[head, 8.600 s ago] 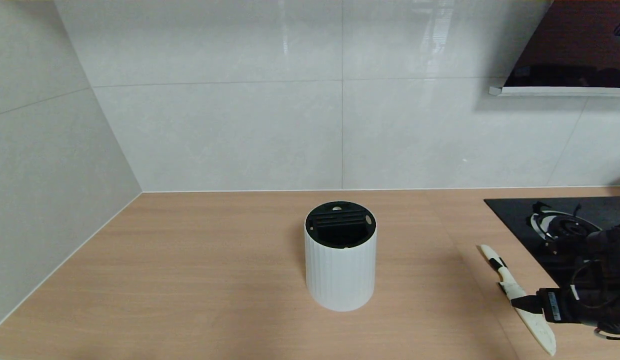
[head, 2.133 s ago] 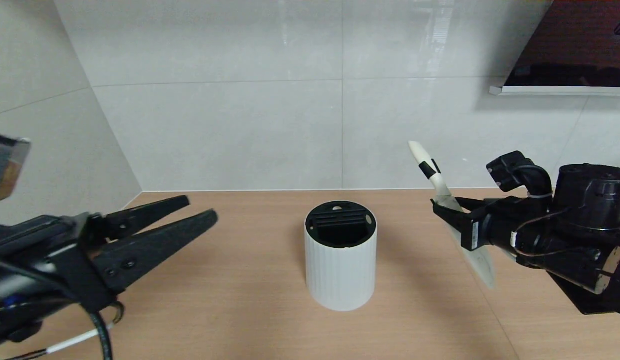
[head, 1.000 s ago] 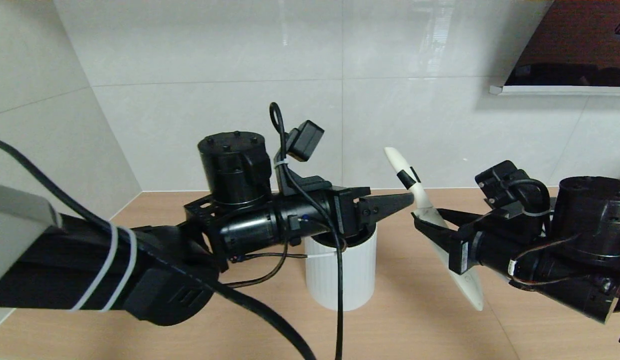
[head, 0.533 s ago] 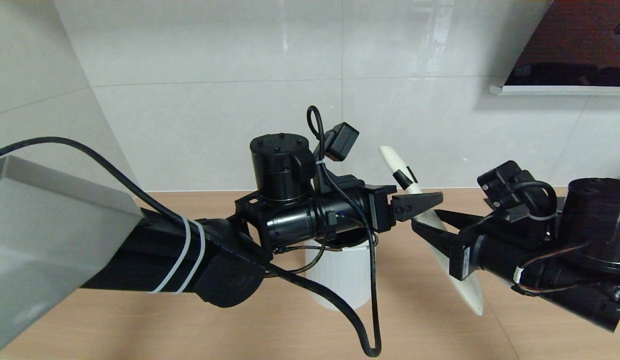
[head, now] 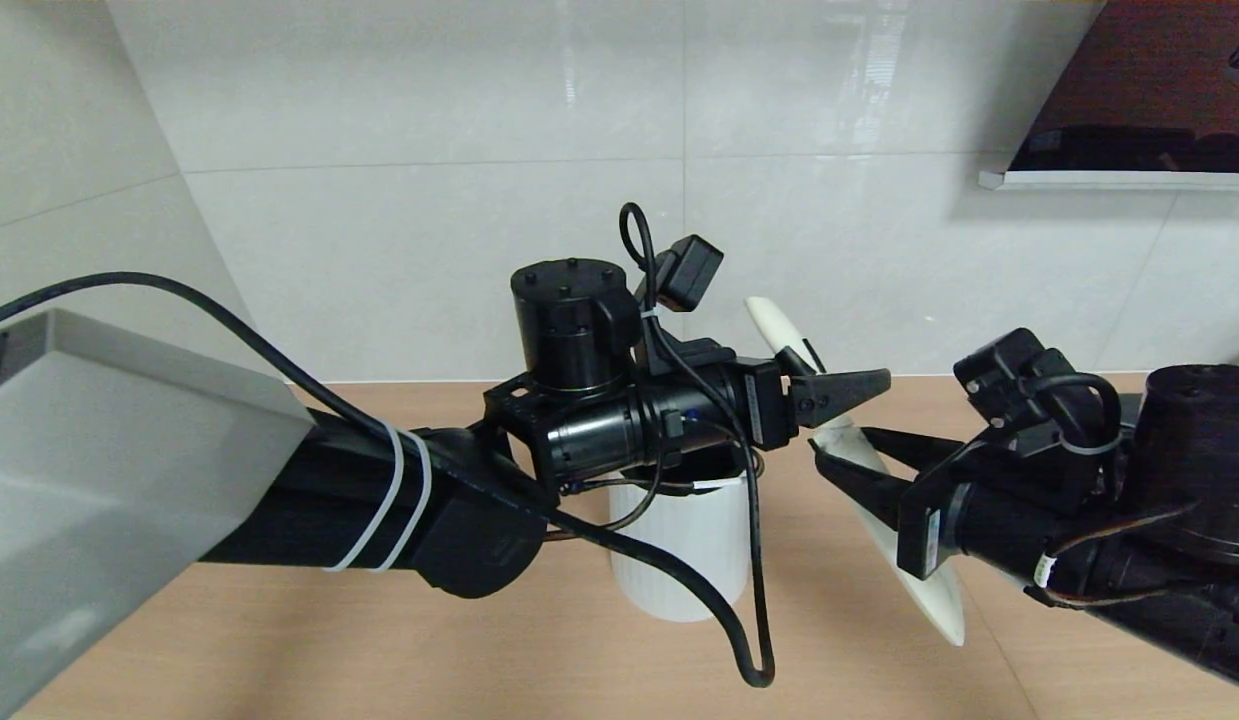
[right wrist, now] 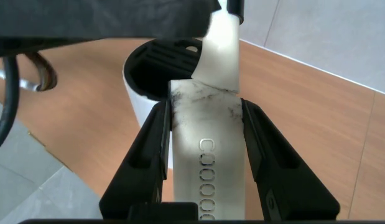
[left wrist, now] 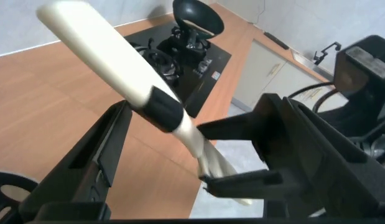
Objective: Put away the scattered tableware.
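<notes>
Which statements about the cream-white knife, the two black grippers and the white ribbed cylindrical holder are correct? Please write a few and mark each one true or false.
1. The right gripper is shut on the blade of the cream-white knife. True.
2. The white ribbed cylindrical holder lies on its side. False: it stands upright on the wooden countertop.
3. The left gripper is open, with the knife's handle between its fingers. True.
4. The knife lies flat on the countertop. False: it is held in the air, tilted, handle uppermost.
</notes>
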{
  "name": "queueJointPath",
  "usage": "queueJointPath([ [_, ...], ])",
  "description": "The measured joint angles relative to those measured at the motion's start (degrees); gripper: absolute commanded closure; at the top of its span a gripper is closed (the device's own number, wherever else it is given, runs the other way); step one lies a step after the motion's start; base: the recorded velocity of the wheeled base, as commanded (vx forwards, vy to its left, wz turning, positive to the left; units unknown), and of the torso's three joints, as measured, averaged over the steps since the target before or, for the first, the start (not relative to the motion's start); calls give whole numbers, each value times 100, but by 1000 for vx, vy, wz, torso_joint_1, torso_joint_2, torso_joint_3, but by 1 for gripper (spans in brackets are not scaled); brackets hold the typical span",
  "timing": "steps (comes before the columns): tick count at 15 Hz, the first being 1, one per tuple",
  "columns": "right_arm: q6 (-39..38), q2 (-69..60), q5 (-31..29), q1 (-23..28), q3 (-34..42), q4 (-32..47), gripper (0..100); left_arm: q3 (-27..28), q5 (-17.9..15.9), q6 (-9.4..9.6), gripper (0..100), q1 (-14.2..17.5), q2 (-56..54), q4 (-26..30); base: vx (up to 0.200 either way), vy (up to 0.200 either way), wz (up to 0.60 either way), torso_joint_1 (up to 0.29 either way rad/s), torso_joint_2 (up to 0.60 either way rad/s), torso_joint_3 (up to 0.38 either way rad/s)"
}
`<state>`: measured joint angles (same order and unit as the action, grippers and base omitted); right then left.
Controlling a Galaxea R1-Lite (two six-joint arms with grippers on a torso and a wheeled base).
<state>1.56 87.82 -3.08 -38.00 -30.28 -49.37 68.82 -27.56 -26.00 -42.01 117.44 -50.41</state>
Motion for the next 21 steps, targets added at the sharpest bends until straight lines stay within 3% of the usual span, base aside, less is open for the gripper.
queueJointPath([
  [6, 0, 2, 0, -100, 44, 2, 100, 28, 6, 0, 0, 0, 4, -4, 0, 0, 0, 0, 0, 0],
  [7, 0, 5, 0, -108, 46, 0, 100, 37, 9, 0, 100, 0, 4, -4, 0, 0, 0, 0, 0, 0],
  [19, 10, -4, 7, -179, 110, -30, 100, 119, 91, 0, 100, -11, -7, 22, 0, 0, 0, 0, 0, 0],
  [20, 10, -1, 9, -185, 127, 5, 0, 180, 154, -2, 100, -5, -7, 2, 0, 0, 0, 0, 0, 0],
  [21, 10, 0, 9, -190, 127, 5, 0, 218, 167, -2, 100, -7, -7, 2, 0, 0, 0, 0, 0, 0],
])
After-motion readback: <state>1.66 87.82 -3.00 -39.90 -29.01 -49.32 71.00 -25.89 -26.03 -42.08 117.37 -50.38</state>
